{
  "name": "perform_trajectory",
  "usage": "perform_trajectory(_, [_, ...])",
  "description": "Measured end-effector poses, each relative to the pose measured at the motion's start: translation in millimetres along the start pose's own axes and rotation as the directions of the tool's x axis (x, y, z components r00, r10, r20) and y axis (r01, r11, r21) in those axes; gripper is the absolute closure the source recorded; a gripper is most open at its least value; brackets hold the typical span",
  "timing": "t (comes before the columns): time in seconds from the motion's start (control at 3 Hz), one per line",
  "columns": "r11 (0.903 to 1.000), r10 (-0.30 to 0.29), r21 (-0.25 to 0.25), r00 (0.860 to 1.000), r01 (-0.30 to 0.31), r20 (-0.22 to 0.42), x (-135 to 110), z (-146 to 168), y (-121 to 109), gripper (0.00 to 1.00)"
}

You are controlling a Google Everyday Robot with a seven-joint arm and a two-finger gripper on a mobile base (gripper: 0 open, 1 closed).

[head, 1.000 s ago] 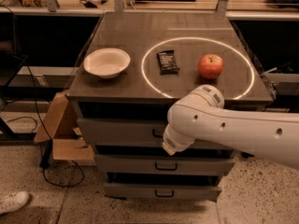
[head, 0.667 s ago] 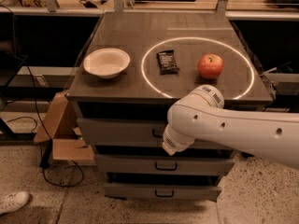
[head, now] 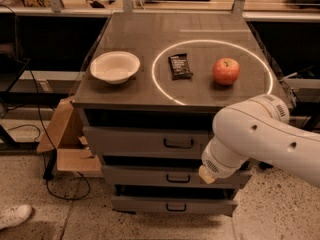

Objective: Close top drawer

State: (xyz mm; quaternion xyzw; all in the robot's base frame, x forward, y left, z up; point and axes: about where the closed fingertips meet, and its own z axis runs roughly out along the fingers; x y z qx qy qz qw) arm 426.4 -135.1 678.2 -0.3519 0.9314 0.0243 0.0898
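Note:
The top drawer (head: 135, 141) is the uppermost grey drawer of the cabinet, with a small dark loop handle (head: 178, 143) at its centre. A dark gap shows between its front panel and the cabinet top. My white arm (head: 250, 134) reaches in from the right and crosses the drawer's right end. The arm's rounded end (head: 208, 173) lies just below and right of the handle. My gripper shows at the arm's lower end.
Two shallower drawers (head: 170, 178) (head: 170, 205) sit below. On the cabinet top (head: 150, 39) are a white bowl (head: 114, 66), a dark snack bar (head: 180, 66) and a red apple (head: 226, 71). A cardboard box (head: 65, 139) and a cable lie at the left on the floor.
My arm has shifted to the right and down, uncovering the top drawer's handle. The drawer and the things on top have not moved.

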Motion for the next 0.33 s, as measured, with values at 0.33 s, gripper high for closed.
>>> perform_trajectory(0.33, [1.0, 0.001, -0.004, 1.0, -0.001, -0.004, 1.3, -0.7, 1.6, 0.82])
